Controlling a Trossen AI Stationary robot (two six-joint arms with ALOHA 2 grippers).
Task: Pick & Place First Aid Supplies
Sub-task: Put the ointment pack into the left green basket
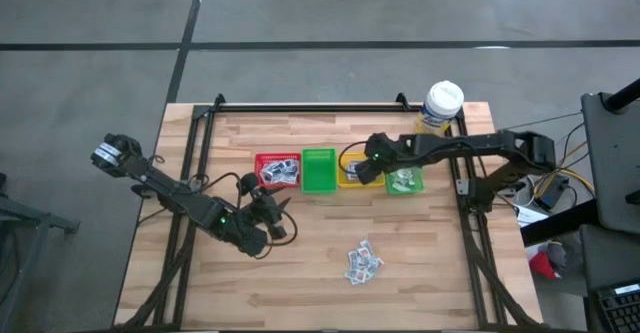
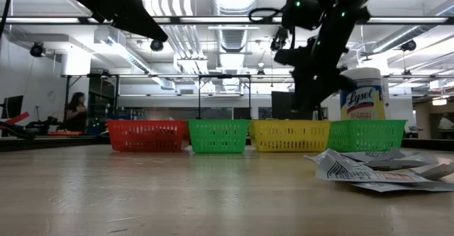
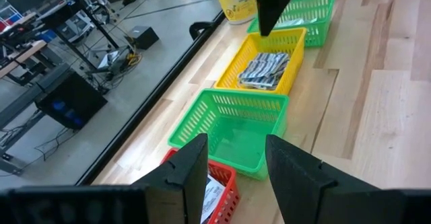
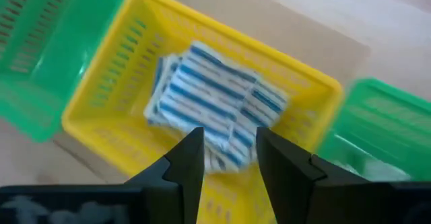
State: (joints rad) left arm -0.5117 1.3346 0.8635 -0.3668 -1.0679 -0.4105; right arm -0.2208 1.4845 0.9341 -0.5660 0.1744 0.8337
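Placing step: right gripper (image 4: 225, 160) above yellow bin (image 4: 101, 103) mid-frame, fingers parted, empty. Left gripper (image 3: 236, 170) open. Next: loose packets (image 1: 362, 261) lower centre.

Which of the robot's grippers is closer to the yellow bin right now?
The right gripper. It hangs open directly above the yellow bin, which holds packets. The left gripper is open too, out over the bare table in front of the red bin, well off to the side.
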